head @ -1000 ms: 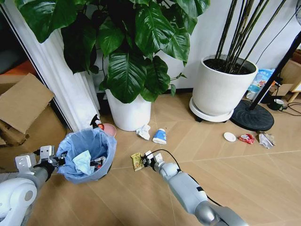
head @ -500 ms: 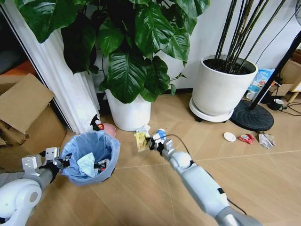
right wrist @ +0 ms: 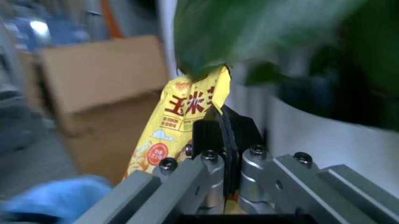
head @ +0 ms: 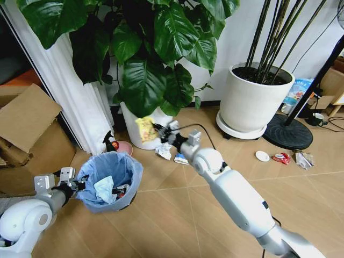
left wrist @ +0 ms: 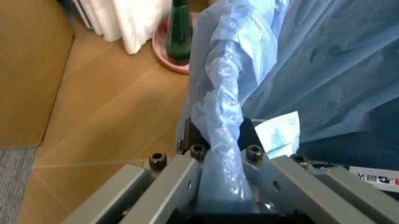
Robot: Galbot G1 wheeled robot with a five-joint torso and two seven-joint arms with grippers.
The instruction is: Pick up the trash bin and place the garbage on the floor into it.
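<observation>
I note the right claw (head: 156, 129) hides the yellow packet's (head: 145, 128) lower edge; the trash bin's (head: 110, 177) contents are too small to identify.

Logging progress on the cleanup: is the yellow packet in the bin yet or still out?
Out. The right gripper holds the yellow packet in the air before the plant pot, beyond the trash bin.

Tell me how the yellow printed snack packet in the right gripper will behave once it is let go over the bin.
The yellow printed snack packet, pinched in the right gripper, looks like thin, flat film, so it is probably very light and floppy. It hangs limp beyond the fingers, so it may flutter rather than drop straight. It seems glossy, perhaps slippery, and the blue-lined trash bin sits lower, off to the side.
</observation>
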